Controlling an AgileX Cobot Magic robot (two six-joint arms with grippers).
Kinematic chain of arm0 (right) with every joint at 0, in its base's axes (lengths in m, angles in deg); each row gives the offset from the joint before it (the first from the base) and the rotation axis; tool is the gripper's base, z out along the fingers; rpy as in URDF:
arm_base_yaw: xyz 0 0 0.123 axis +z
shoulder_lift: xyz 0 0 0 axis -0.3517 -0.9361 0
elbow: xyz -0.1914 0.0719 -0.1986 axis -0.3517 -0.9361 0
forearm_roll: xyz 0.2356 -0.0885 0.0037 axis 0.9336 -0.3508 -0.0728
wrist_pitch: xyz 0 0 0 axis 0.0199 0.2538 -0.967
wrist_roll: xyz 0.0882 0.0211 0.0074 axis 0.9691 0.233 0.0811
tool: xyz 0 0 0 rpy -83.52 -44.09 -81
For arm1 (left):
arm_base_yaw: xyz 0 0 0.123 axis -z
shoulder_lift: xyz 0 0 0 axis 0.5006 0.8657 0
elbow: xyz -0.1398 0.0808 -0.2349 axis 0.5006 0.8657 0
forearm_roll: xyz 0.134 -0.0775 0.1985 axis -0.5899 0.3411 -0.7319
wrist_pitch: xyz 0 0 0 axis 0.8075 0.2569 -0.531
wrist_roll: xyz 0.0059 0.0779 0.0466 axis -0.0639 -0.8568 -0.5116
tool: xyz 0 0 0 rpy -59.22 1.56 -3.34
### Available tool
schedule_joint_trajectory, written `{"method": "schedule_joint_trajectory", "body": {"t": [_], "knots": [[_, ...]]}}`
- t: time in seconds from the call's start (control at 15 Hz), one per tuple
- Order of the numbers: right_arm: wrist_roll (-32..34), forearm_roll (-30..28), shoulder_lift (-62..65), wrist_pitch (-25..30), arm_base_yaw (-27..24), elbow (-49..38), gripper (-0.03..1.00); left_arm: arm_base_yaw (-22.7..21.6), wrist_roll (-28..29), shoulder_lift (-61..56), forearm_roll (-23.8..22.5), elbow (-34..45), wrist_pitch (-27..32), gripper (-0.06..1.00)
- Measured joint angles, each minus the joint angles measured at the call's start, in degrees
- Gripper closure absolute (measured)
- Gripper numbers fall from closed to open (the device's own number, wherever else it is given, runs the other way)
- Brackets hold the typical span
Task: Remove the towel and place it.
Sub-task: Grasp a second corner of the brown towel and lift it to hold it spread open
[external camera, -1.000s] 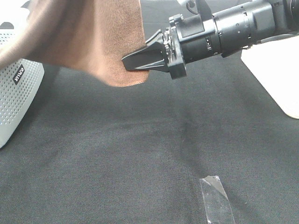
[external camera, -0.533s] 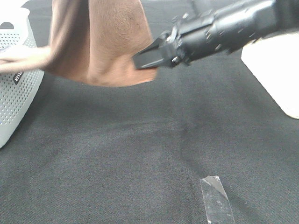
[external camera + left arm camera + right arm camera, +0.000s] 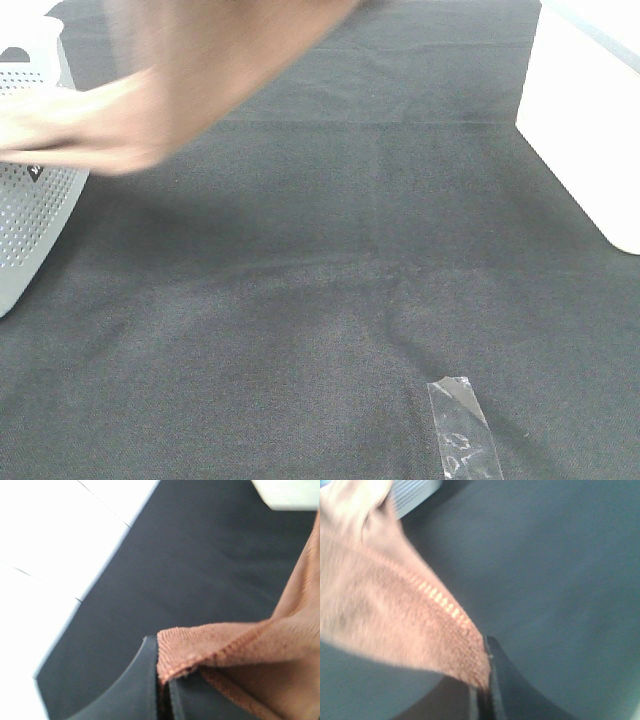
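Note:
The reddish-brown towel (image 3: 190,70) hangs blurred across the upper left of the high view, held well above the black table, trailing over the grey basket (image 3: 30,200). Neither gripper shows in the high view. In the left wrist view my left gripper (image 3: 165,695) is shut on a hemmed edge of the towel (image 3: 225,645). In the right wrist view my right gripper (image 3: 482,692) is shut on another edge of the towel (image 3: 395,615), with the basket (image 3: 415,490) behind it. The white tag is not visible.
The perforated grey basket stands at the left edge of the black table covering (image 3: 350,280). A white object (image 3: 590,130) sits at the right edge. A strip of clear tape (image 3: 462,430) lies on the cloth near the front.
The towel has been lifted up and toward the back. The right arm has left the high view upward, and only the towel's lower part remains in view.

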Motion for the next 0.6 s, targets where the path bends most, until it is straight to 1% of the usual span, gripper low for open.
{"method": "schedule_joint_trajectory", "body": {"t": [0.07,0.2,0.33,0.4,0.53,0.6], "knots": [[0.06,-2.35,-1.43,0.86,0.0,5.56,0.97,-0.57,0.34,0.0,-0.23,0.0,-3.78,0.94],[0.4,-5.79,-4.76,0.63,0.0,15.01,0.97,-2.86,2.01,0.23,-0.57,0.0,-11.97,0.94],[0.52,-9.05,-7.96,-0.34,0.0,20.0,0.97,-5.16,2.58,1.32,-0.63,0.0,-17.88,0.94],[0.52,-10.66,-9.05,-2.35,0.0,21.31,0.97,-6.07,2.58,2.06,-0.63,0.0,-20.05,0.94],[1.2,-14.15,-9.85,-9.11,0.0,21.49,0.97,-7.05,2.58,4.13,-0.74,0.0,-23.66,0.94],[2.64,-15.3,-9.91,-12.83,0.0,21.49,0.97,-7.68,2.58,5.21,-1.15,0.0,-25.44,0.94]]}}
